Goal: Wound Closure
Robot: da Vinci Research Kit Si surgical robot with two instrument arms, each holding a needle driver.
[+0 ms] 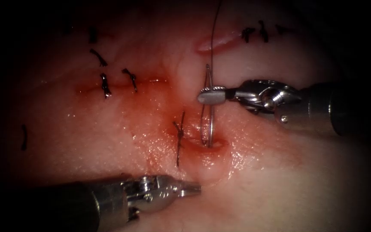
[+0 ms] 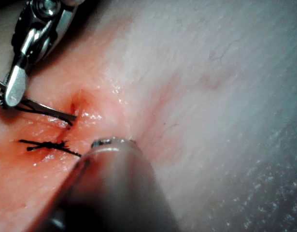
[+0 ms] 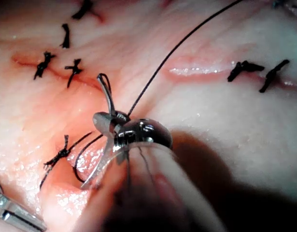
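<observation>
Right of the cut: right gripper (image 1: 211, 95), shaft level, entering from the right, shut on the needle (image 1: 210, 112) near its swaged end. Needle long axis runs near–far, tip sunk in the tissue (image 1: 280, 180) beside a knotted stitch (image 1: 179, 136). Thread (image 1: 214, 30) trails far. Left gripper (image 1: 192, 187), near side, closed, empty.

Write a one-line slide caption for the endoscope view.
Right tool grips the needle near its thread end, tip in the tissue at the cut; left tool shut, holding nothing.
</observation>
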